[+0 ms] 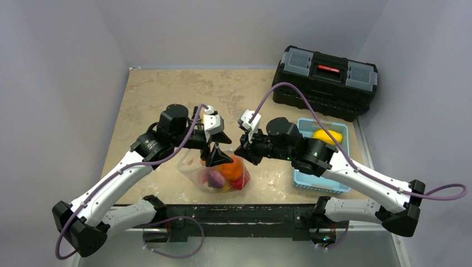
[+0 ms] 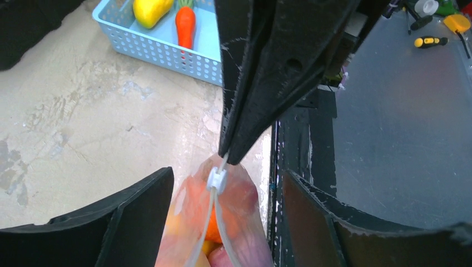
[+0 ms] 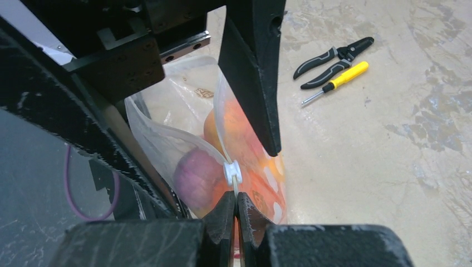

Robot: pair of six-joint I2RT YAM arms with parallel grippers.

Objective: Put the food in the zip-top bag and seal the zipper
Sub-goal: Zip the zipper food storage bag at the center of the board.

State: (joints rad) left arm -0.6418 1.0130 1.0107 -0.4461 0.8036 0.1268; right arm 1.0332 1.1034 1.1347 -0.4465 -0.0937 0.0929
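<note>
Clear crinkly zip-top bag of orange and purple food, zipper pinched in right pincer, left pincer spread wide.

Both arms are reaching toward the middle of the bench. The left fingers and the right fingers are meeting just above the zip-top bag, which is holding orange, purple and red food. At the right, a yellow piece is lying in a light-blue tray, and a black toolbox is standing behind the tray.
</note>
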